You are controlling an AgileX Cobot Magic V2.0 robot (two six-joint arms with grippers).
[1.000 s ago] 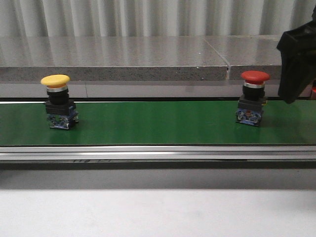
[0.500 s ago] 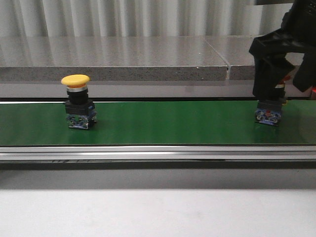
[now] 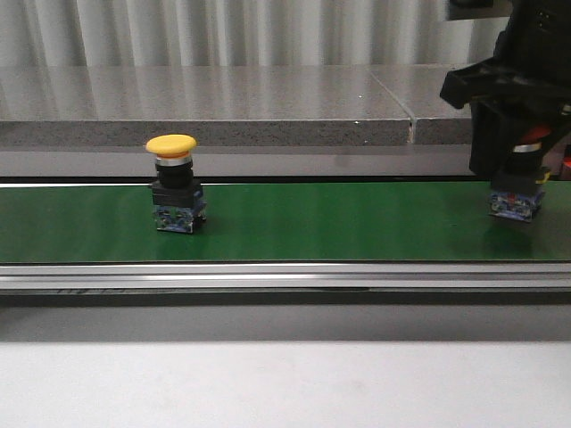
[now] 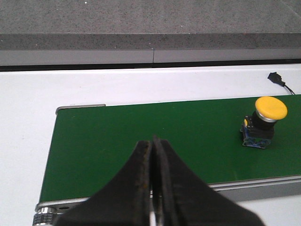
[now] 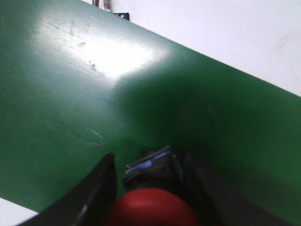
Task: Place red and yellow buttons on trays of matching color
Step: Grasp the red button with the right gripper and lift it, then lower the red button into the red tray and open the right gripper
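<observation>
Behind the scene we see pale vertical curtains [image 3: 223,31] and a grey speckled stone ledge [image 3: 205,111] running the full width of the front view. Below the ledge lies the green belt [image 3: 312,223], our landmark for everything else, edged on its near side by a metal rail [image 3: 268,276]; white table [image 3: 268,383] fills the foreground.

Left of the belt's middle, the yellow button [image 3: 173,183] stands upright on the green surface: a yellow mushroom cap over a black collar and a blue-and-black base. In the left wrist view the same button sits near the belt's far right part, well apart from the left gripper [image 4: 152,188]. We see that gripper's two dark fingers pressed together with nothing between them, poised above the belt's near edge at its end with the rounded corner. A small black cable end [image 4: 277,79] lies on the white table beyond the belt.

At the belt's right end, the red button [image 3: 517,192] is held just above the green surface, its base visible and its cap mostly hidden by the right gripper [image 3: 513,134] above it. In the right wrist view, the dark fingers [image 5: 101,188] flank the red cap and the black-and-blue body on both sides. The fingers grip the button. No trays appear in any view.
</observation>
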